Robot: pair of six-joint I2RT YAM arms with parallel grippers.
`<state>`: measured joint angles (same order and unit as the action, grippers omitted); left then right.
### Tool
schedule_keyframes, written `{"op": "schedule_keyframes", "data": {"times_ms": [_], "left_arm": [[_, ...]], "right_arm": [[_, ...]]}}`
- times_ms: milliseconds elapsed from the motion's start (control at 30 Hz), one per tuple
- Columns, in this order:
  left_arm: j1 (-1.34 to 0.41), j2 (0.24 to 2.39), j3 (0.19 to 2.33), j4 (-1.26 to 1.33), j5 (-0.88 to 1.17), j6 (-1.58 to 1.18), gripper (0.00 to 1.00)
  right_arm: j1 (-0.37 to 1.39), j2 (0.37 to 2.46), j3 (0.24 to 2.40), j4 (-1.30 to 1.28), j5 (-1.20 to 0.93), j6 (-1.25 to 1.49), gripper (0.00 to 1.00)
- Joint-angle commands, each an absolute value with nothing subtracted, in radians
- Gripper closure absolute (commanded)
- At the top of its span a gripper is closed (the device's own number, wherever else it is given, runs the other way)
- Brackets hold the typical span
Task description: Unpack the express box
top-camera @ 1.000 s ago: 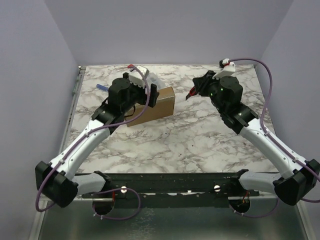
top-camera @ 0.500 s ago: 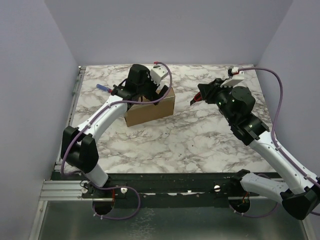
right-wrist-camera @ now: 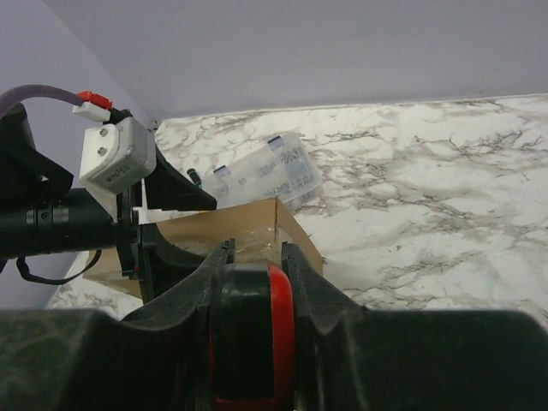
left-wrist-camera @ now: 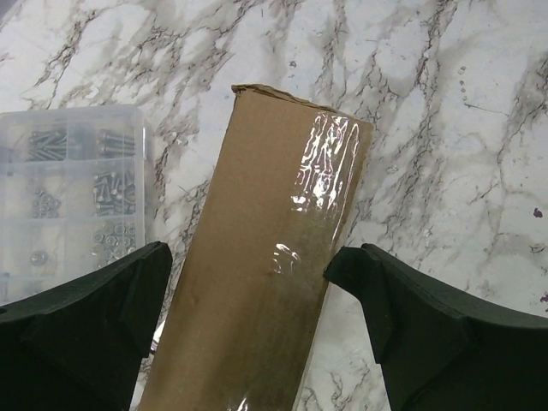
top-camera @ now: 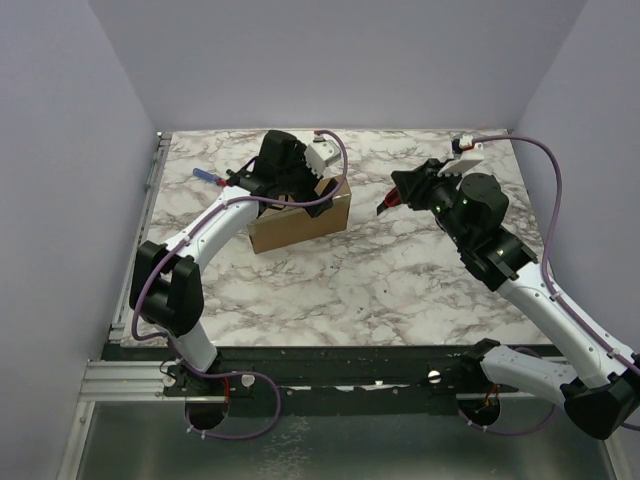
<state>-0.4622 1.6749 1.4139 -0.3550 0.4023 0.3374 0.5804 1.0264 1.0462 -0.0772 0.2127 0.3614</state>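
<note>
A white marble-patterned table [top-camera: 400, 270] with grey veins fills the floor of the scene, closed in by plain lavender walls [top-camera: 330, 60]. A metal rail [top-camera: 150, 190] runs along the table's left edge. Near the far left corner lies a small blue-handled tool [top-camera: 204, 174]. A clear plastic compartment case [left-wrist-camera: 68, 197] sits just beside the express box [left-wrist-camera: 257, 282], its cells holding small metal screws and fittings. A red and black tool [right-wrist-camera: 253, 334] fills the bottom of the right wrist view.
</note>
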Motion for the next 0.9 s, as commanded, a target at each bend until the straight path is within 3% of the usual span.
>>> {"op": "schedule_keyframes", "data": {"times_ms": [0, 133, 300, 467, 867], "left_arm": [[-0.475, 1.701, 1.403, -0.394, 0.417, 0.335, 0.08], [-0.524, 1.683, 1.352, -0.39, 0.367, 0.333, 0.18], [-0.656, 1.624, 1.282, -0.371, 0.161, 0.33, 0.31], [-0.696, 1.544, 1.231, -0.367, 0.099, 0.227, 0.34], [-0.694, 1.43, 1.063, -0.301, 0.245, 0.204, 0.33]], "right_arm": [[0.578, 1.017, 1.04, -0.077, 0.181, 0.372, 1.0], [0.578, 1.028, 1.044, -0.08, 0.207, 0.346, 0.99], [0.578, 1.036, 1.05, -0.062, 0.174, 0.264, 0.99], [0.58, 1.05, 1.049, -0.027, 0.146, 0.237, 0.99], [0.593, 1.175, 1.05, 0.109, 0.149, 0.22, 0.99]]}}
